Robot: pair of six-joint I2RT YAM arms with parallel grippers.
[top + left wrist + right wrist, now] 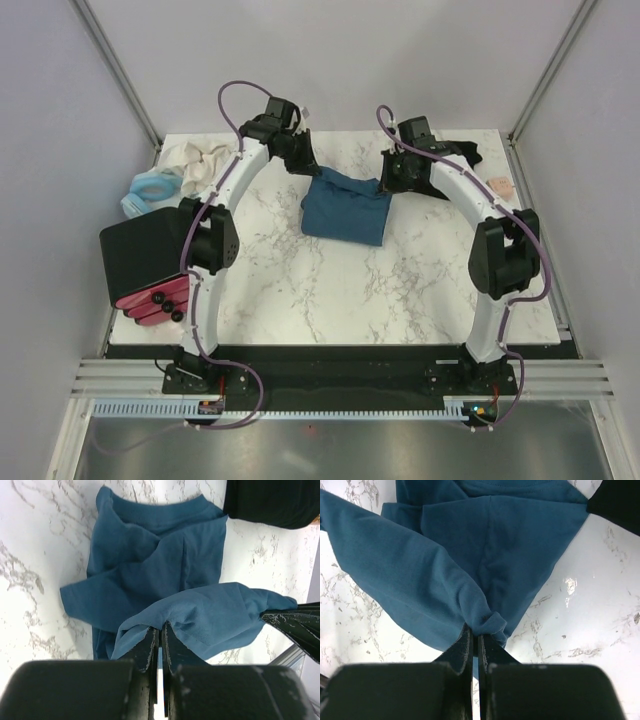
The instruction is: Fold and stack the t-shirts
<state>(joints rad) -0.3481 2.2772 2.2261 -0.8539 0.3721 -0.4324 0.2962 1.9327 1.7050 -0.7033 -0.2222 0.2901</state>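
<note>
Jaws, left and right, pinch teal shirt; black shirt, pale cloths nearby.

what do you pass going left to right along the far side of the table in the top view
blue ring → cream cloth → teal shirt → black shirt → small pink thing

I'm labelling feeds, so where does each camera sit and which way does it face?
Top external: above, behind the bases, looking down at the table; left arm, right arm show.
Left wrist: looks along left gripper, shut on teal t-shirt.
Right wrist: looks along right gripper, shut on it too.
Shared: all three show that shirt.
</note>
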